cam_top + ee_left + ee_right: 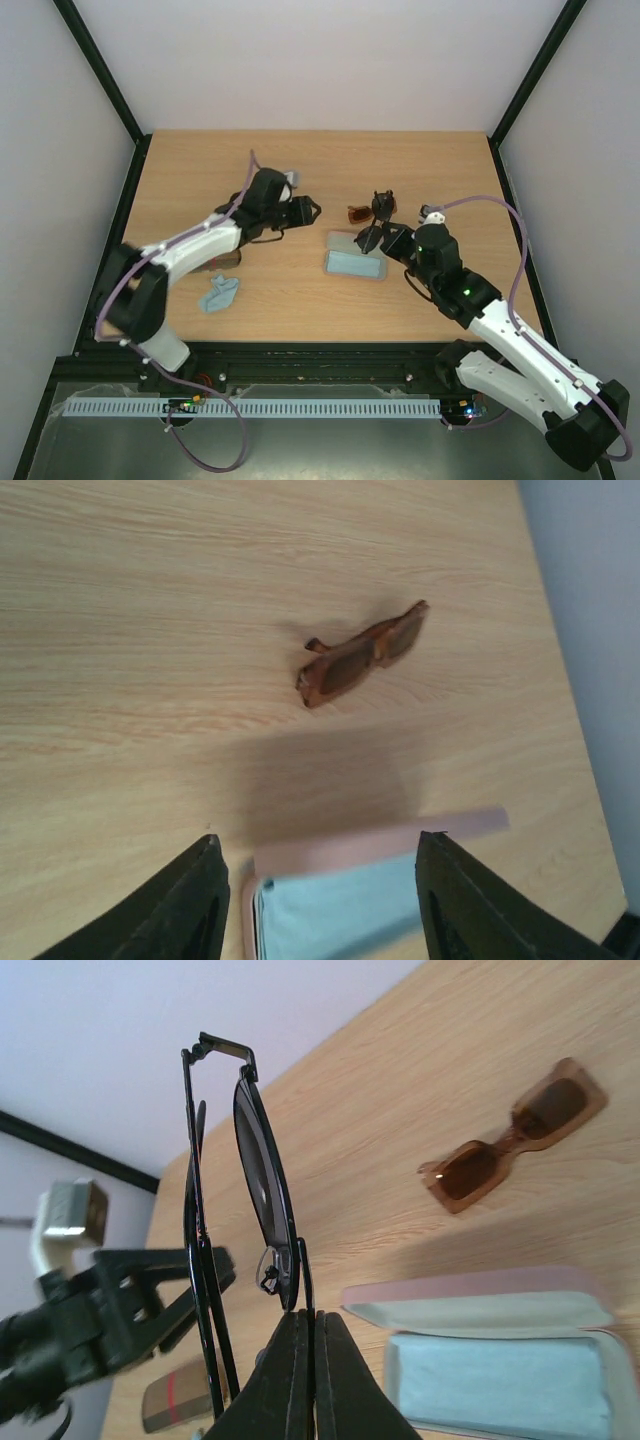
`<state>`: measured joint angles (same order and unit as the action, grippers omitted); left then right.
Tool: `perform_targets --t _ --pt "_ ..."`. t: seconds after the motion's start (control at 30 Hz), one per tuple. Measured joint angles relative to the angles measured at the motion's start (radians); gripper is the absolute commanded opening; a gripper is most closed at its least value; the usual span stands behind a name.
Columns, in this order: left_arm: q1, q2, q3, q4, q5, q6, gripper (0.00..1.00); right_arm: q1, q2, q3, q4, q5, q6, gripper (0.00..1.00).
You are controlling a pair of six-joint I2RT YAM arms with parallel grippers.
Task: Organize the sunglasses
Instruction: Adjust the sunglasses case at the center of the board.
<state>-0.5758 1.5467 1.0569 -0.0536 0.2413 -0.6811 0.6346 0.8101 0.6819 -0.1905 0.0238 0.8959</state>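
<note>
My right gripper (pixel 374 234) (pixel 312 1325) is shut on the thin black wire-framed aviator sunglasses (pixel 262 1165) (pixel 383 206) and holds them up off the table, above the open pink case. The reddish-brown plastic sunglasses (pixel 358 213) (pixel 362 656) (pixel 512 1138) lie on the wood just beyond the case. My left gripper (pixel 310 210) (pixel 325 900) is open and empty, to the left of the case, with the case's near end showing between its fingers (pixel 190 910).
The flat pink case (pixel 355 263) (pixel 300 860) (pixel 470 1295) lies open mid-table with a light blue lining. A brown oblong case with a red stripe (pixel 218 262) (pixel 175 1395) lies under the left arm. A blue cloth (pixel 218 293) lies near the front left.
</note>
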Motion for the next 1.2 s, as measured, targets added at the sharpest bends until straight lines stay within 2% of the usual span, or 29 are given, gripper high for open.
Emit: perform_targets --t 0.23,0.47,0.67,0.93,1.2 --pt "0.048 0.36 0.261 -0.066 0.099 0.113 0.35 0.0 -0.076 -0.006 -0.087 0.085 0.006 0.01" --pt "0.071 0.561 0.333 -0.104 0.269 0.171 0.28 0.0 -0.089 -0.006 -0.124 0.107 0.01 0.01" --pt "0.071 0.6 0.333 -0.121 0.348 0.185 0.22 0.0 -0.078 -0.006 -0.124 0.106 0.018 0.01" --pt "0.052 0.617 0.325 -0.115 0.438 0.202 0.2 0.0 -0.072 -0.006 -0.129 0.099 0.036 0.01" --pt "0.022 0.591 0.242 -0.055 0.511 0.202 0.21 0.0 -0.053 -0.006 -0.22 0.1 0.069 0.01"
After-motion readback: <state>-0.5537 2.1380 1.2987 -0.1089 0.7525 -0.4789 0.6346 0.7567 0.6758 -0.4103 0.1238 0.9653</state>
